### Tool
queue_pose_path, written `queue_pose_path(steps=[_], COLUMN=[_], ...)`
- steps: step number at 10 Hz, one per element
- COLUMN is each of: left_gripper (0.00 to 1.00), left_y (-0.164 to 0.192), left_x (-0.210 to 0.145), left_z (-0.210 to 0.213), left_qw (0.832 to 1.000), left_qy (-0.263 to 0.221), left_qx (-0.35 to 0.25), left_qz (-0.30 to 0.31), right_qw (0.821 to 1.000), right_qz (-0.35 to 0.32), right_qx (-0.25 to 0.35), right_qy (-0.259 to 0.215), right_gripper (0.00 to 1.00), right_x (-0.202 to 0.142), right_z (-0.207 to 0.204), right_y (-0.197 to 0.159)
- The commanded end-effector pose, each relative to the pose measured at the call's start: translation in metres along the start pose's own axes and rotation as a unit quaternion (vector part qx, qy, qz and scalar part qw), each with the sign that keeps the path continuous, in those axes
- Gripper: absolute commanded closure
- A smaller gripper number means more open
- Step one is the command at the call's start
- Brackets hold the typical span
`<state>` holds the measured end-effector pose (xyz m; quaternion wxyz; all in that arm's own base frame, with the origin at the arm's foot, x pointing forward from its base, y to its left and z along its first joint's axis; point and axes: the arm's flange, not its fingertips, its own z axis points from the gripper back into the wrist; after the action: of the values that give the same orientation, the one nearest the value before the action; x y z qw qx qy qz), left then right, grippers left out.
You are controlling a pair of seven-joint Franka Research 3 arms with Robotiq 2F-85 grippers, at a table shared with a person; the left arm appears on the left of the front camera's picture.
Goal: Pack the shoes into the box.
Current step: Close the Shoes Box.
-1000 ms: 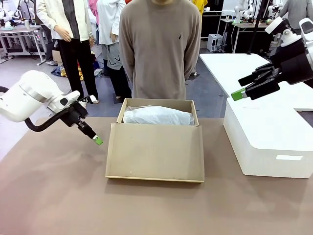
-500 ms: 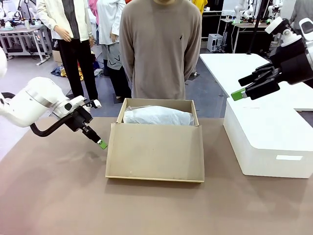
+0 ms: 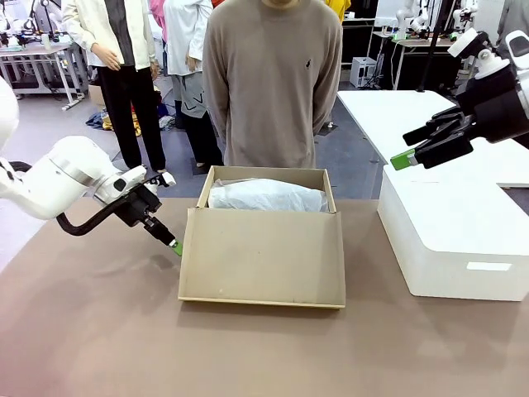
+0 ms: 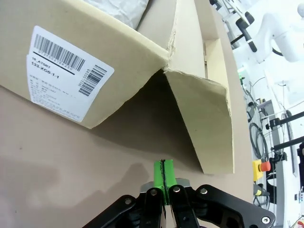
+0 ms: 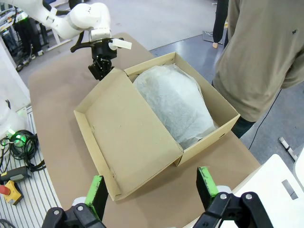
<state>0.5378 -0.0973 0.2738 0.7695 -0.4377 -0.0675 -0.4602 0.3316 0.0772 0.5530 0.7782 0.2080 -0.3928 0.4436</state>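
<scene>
The tan cardboard box (image 3: 264, 174) stands mid-table, its flap lid (image 3: 263, 256) folded down toward me onto the tabletop. White tissue paper (image 3: 266, 197) bulges inside; the shoes are hidden. My left gripper (image 3: 176, 247) is shut with nothing in it, low over the table, its tip at the lid's left edge. In the left wrist view the green pads (image 4: 163, 174) press together just short of the gap under the lid (image 4: 204, 123). My right gripper (image 3: 405, 147) hangs open and high at the right. From above, my right gripper (image 5: 152, 187) looks down on the box (image 5: 209, 137).
A big white block (image 3: 450, 240) fills the table's right side under my right arm. A person in a beige sweater (image 3: 273, 83) stands right behind the box. A barcode label (image 4: 66, 76) is on the box's left wall. Bare brown tabletop (image 3: 91, 331) lies near me.
My left gripper, still shut, has moved right and slightly down until its tip reaches the lid's left edge. The right arm, box and person have not moved.
</scene>
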Motion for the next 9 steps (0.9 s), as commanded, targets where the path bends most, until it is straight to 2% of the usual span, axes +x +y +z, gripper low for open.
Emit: queue_pose_path(steps=[1,6,9], left_gripper=[1.00,1.00,1.00], left_y=[0.000,-0.001,-0.003], left_x=[0.001,0.005,0.006], left_z=[-0.007,-0.025,-0.029], left_qw=[1.000,0.998,0.994], left_qy=[-0.017,-0.016,-0.012], left_qx=[-0.013,-0.049,-0.102], left_qz=[-0.013,-0.019,-0.025], right_qw=[1.000,1.000,1.000], right_qz=[0.005,0.005,0.005], right_qx=[0.006,0.006,0.006], right_qy=[-0.009,-0.009,-0.009], right_gripper=[0.00,0.00,0.00], right_x=[0.000,0.000,0.000], right_z=[-0.001,-0.001,-0.001], right_y=[-0.002,-0.002,-0.002])
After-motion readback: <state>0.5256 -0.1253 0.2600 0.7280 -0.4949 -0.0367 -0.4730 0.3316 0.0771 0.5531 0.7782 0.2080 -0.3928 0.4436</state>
